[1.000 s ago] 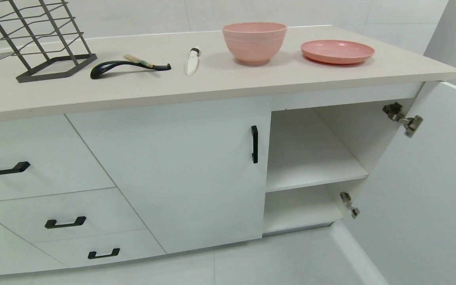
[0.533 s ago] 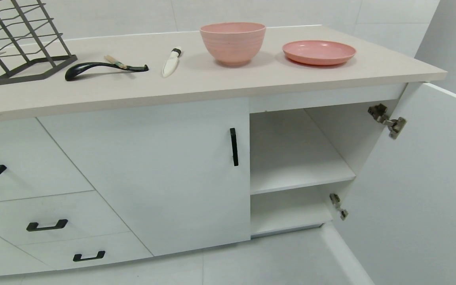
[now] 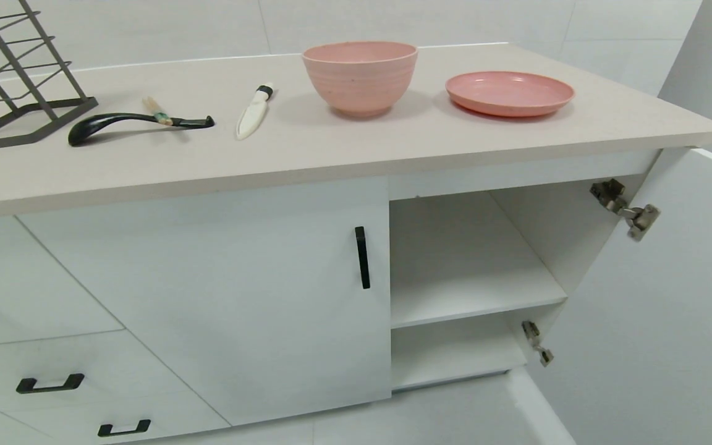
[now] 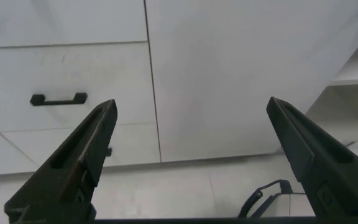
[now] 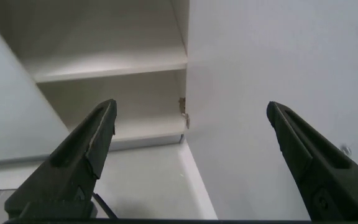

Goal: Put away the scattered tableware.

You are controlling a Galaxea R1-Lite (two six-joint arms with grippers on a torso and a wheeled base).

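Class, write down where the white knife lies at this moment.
In the head view the white knife lies flat on the countertop, left of centre, between the black ladle on its left and the pink bowl on its right.

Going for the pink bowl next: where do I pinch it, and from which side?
Take the pink bowl by its rim, pinching the wall inside and out, coming down from above at the near edge. It stands upright and open on the countertop, and its rounded wall looks too wide to span. The plate lies apart on its right, so the near side seems free.
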